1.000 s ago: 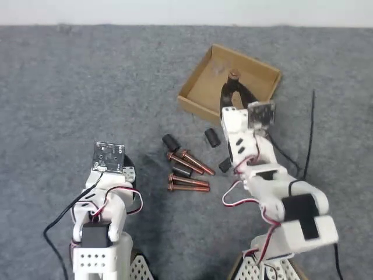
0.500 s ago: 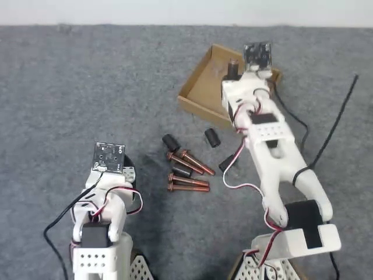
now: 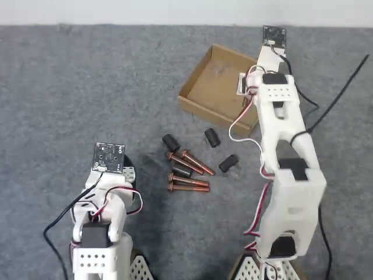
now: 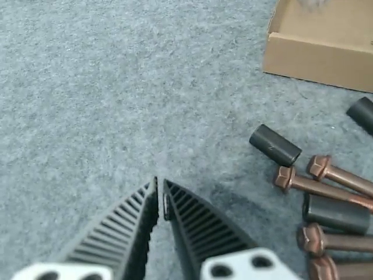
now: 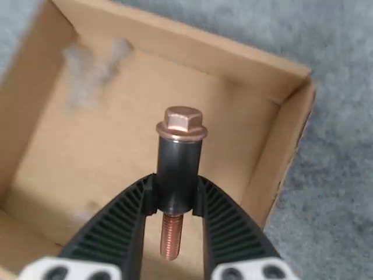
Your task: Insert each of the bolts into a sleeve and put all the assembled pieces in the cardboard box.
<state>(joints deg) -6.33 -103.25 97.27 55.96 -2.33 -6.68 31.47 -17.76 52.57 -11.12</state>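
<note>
Box [image 3: 201, 109]: right wall hidden under right arm [image 3: 281, 116]. Left wrist view: bolts [image 4: 341, 177] and one sleeve [image 4: 362, 113] cut off at edge.

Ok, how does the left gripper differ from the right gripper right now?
The left gripper is shut and empty, while the right gripper clamps a black sleeve with a copper-coloured bolt through it. The left gripper is over grey carpet beside the loose bolts; the right gripper is over the open cardboard box. Both have black ribbed fingers.
</note>
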